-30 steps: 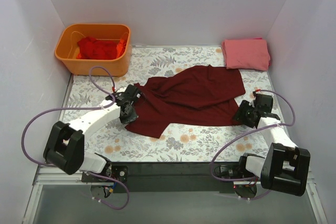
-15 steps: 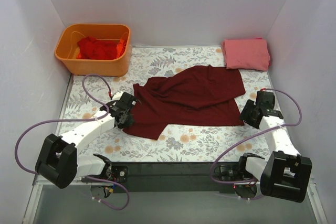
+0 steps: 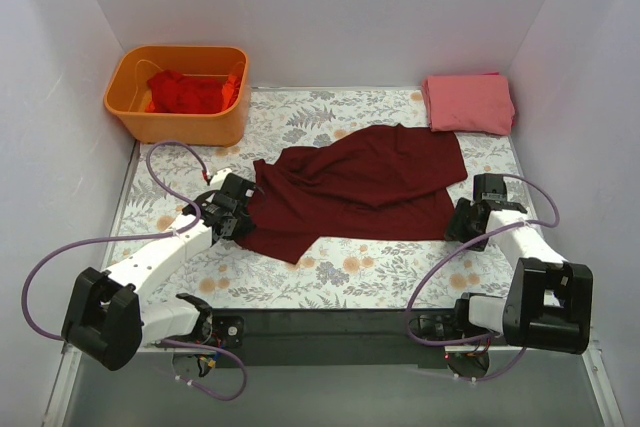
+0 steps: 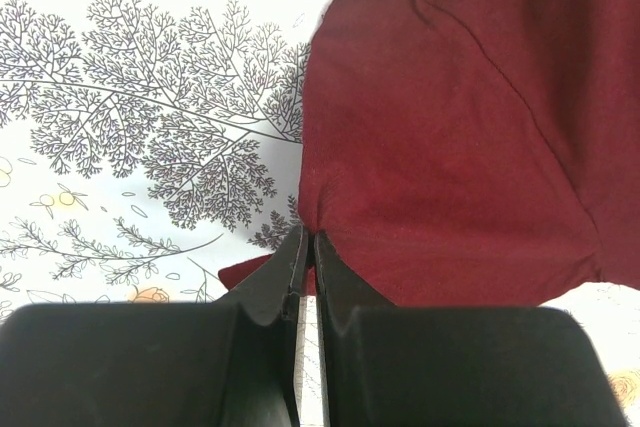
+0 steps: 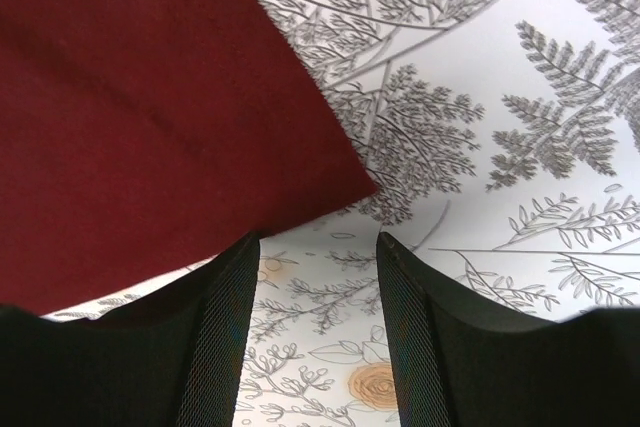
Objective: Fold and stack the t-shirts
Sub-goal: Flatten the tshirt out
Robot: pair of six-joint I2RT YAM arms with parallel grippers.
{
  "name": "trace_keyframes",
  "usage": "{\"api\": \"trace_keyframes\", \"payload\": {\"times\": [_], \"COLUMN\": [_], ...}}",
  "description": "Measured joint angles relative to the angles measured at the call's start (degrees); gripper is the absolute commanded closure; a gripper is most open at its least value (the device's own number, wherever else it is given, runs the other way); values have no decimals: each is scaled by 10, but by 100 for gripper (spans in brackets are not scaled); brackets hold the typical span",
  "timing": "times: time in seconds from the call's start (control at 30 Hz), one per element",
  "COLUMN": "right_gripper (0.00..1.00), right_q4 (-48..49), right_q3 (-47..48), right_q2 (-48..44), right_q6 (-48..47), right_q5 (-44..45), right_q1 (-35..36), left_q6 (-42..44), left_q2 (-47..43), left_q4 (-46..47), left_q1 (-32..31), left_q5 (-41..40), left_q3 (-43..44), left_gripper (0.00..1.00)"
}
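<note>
A dark maroon t-shirt (image 3: 365,185) lies spread and rumpled in the middle of the floral table. My left gripper (image 3: 238,213) is at its left edge. In the left wrist view the jaws (image 4: 308,243) are shut on the shirt's edge (image 4: 450,147), with a bit of cloth showing beside the left finger. My right gripper (image 3: 462,219) is open at the shirt's near right corner. In the right wrist view that corner (image 5: 150,117) lies just ahead of the open fingers (image 5: 318,243), with nothing between them. A salmon-pink t-shirt (image 3: 468,102) lies folded at the back right.
An orange plastic bin (image 3: 128,119) stands at the back left with bright red t-shirts (image 3: 185,92) in it. White walls close in the table on the left, back and right. Purple cables loop from both arms.
My left gripper has barely moved, still at the shirt's left edge. My right gripper has moved in toward the shirt's near right corner.
</note>
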Motion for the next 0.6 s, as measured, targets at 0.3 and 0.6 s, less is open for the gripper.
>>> {"api": "trace_keyframes", "payload": {"times": [0.3,0.6], "right_gripper": [45,44], "right_q4": [-3,-18], "right_q3": [13,53], "right_q2": [23,27], "right_q6": [14,17], "right_q5": [49,75], "right_q1": [32,32], "left_q6": [5,8], "left_q2": [-2,-6], "left_q4": [4,7], "left_q1": [7,7], "left_q5": [13,14], "left_q3": [-3,-6], "left_gripper": [100,100]}}
